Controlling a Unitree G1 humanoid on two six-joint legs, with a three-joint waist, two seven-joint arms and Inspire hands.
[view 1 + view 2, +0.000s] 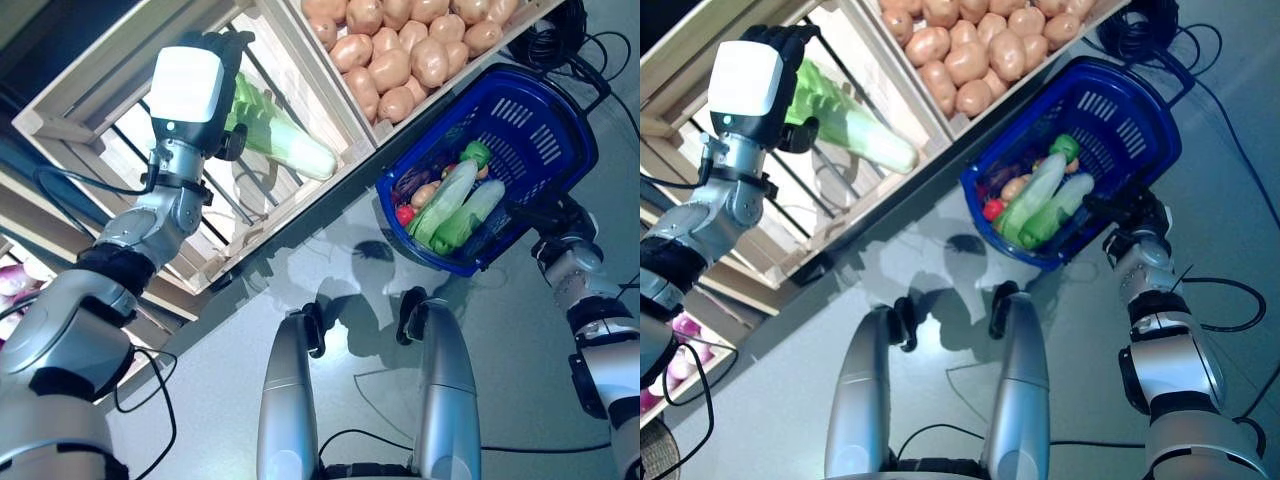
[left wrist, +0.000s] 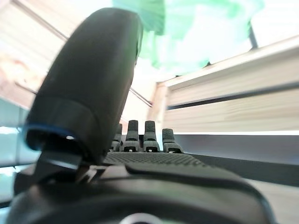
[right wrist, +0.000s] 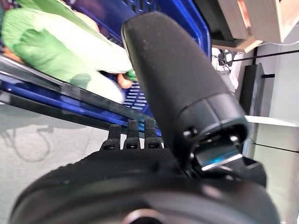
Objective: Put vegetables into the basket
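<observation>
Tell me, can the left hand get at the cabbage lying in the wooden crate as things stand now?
Probably yes. The left hand is already inside the wooden crate, right at the cabbage's leafy end, with nothing between them. Its fingers are open, not closed on it.

Leafy end of the cabbage behind the left hand
</observation>
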